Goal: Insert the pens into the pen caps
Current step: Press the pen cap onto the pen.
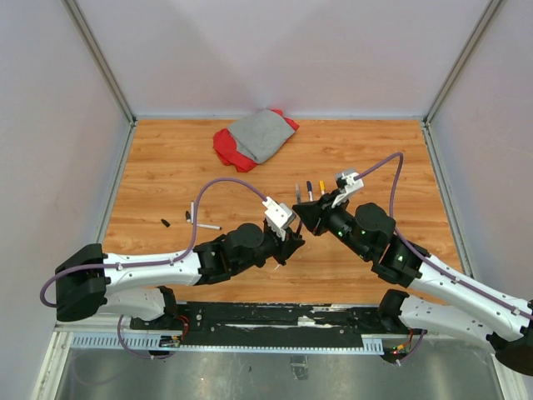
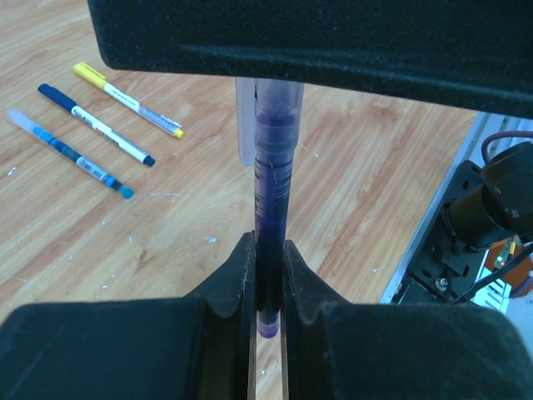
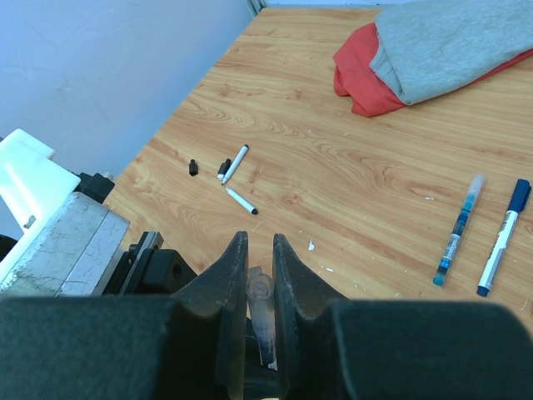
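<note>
Clamped in the left gripper (image 2: 265, 250), jaws nearly closed, is a purple pen (image 2: 271, 175), its far end meeting the clear cap (image 3: 260, 292) pinched by the right gripper (image 3: 259, 246) (also nearly closed). Three more pens (image 2: 96, 125) lie side by side on the wooden table (image 2: 350, 192), two black caps (image 3: 193, 167) well apart from them.

From above, only a short length of the pen (image 2: 271, 192) shows where the arms (image 1: 241, 246) meet. Close up, its top vanishes behind a black block (image 2: 333, 42). The cap (image 3: 260, 290) sinks out of sight between the fingers (image 3: 229, 287). The cloths (image 3: 433, 50) run off the edge.
</note>
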